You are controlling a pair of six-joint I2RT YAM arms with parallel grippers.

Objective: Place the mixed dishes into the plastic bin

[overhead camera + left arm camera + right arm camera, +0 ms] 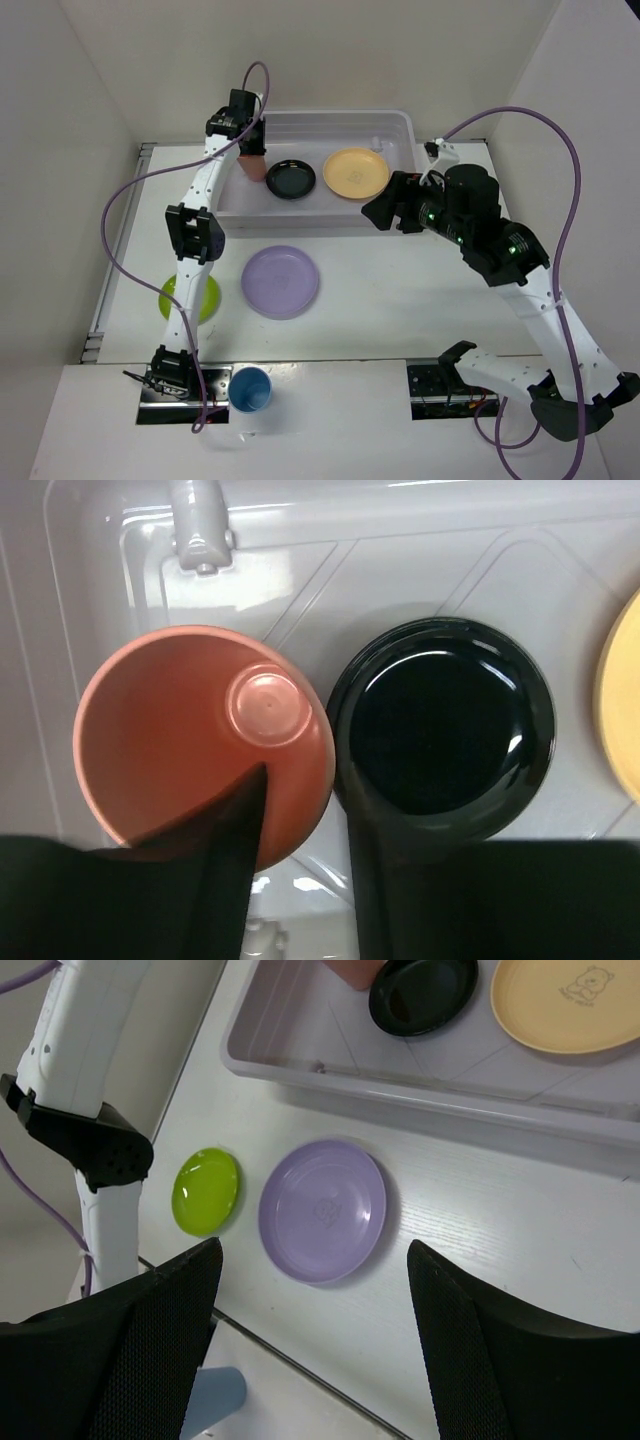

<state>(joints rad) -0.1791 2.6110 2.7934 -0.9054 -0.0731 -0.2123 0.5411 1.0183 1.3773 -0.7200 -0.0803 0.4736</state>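
Note:
The plastic bin (400,120) stands at the back of the table. In it are the salmon-pink cup (252,166), the small black plate (290,179) and the pale orange plate (355,172). My left gripper (250,150) is over the bin's left end. In the left wrist view one finger is inside the cup (190,730) and the other is outside it beside the black plate (440,715), with a gap showing; the gripper (305,780) is open. My right gripper (315,1250) is open and empty, above the table in front of the bin. The lavender plate (281,281), lime green plate (205,298) and blue cup (250,389) are outside the bin.
The left arm partly covers the green plate in the top view. The blue cup stands on the near ledge by the left arm's base. White walls close the table at left, back and right. A metal strip (300,1360) marks the table's left edge.

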